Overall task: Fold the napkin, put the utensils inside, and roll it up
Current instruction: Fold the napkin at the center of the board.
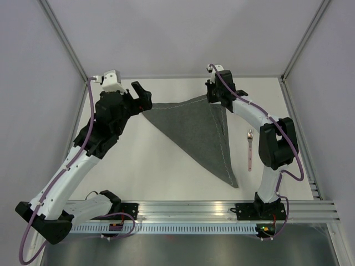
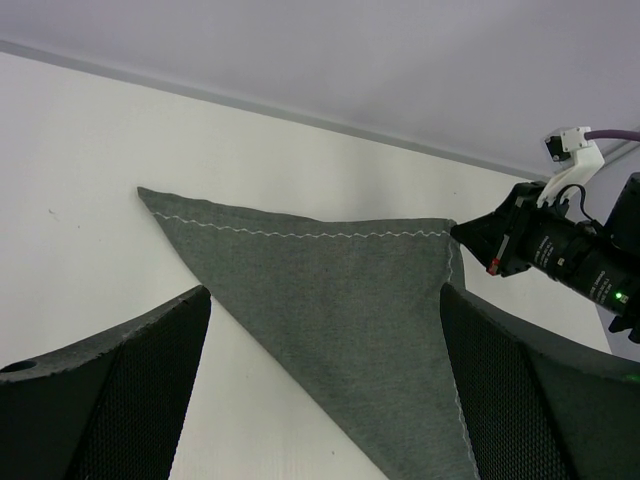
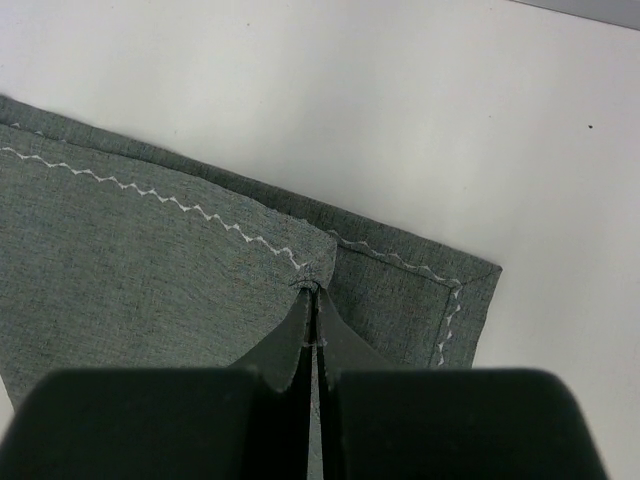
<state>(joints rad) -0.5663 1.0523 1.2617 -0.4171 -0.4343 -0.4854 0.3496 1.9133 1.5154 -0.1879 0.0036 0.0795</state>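
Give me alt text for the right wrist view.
The right claw is pinched shut on a folded dark grey napkin near its corner; the lower layer's stitched corner pokes out past the upper, on a white table.

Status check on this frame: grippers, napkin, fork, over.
Right gripper shut on napkin, far right corner. Left gripper open by the left corner. Cloth folded to a triangle, fork apart on its right. Nothing in the way.

- L wrist cam: napkin lower tip runs off the bottom edge; I can't see where it ends.
- R wrist cam: right gripper covers the napkin below the pinch; left part cut off by the frame.
- Top cam: fork too small, can't count tines.
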